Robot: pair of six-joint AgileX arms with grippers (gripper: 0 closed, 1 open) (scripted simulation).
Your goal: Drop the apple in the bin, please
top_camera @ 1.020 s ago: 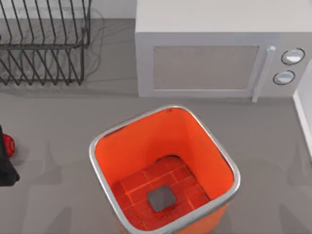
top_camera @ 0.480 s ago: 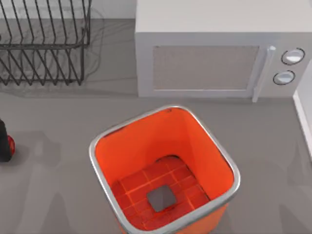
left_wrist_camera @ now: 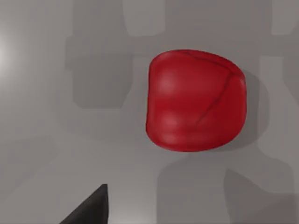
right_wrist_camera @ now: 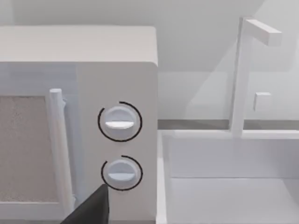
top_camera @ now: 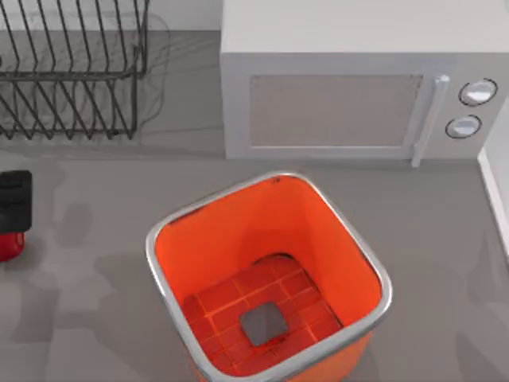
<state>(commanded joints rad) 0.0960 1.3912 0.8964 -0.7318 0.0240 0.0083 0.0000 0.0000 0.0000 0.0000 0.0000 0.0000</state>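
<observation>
Task barely started: the apple sat ungrasped on the surface at the far left, well apart from the empty bin, left gripper just above it, finger state unclear, so grasp, carry and drop remained.

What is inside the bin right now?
The bin holds nothing: only its gridded orange floor and grey centre square show. The near wall hides a strip of floor. The apple lies on the table at far left, under the left tool.
</observation>
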